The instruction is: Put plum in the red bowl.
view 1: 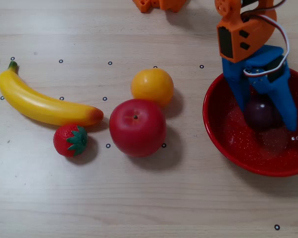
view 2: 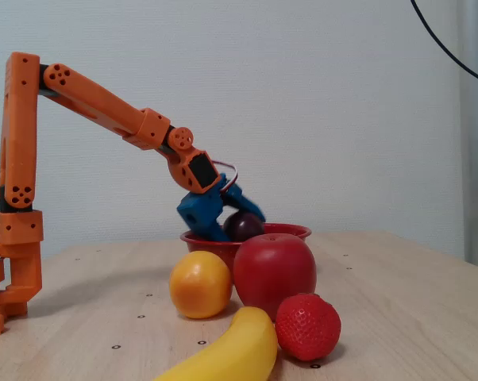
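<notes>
Overhead and fixed views of my arm working over the red bowl (view 1: 223, 134). My gripper (view 1: 265, 121) is reaching down into the bowl from above, its two blue fingers (view 1: 237, 89) spread around the plum (view 1: 260, 115) and opening away from its sides, so I am letting go of the plum. In the fixed view the plum (view 2: 242, 226) is showing at the level of the bowl's rim (view 2: 291, 232), with my gripper (view 2: 231, 225) opening around it; whether it is touching the bowl's floor I cannot tell. The bowl is holding nothing else. Outside it, on the table (view 1: 149, 198), an apple (view 1: 137, 127) is sitting beside an orange (view 1: 152, 86), with a strawberry (view 1: 70, 140) just under the tip of a banana (view 1: 42, 105), all well apart from the bowl.
</notes>
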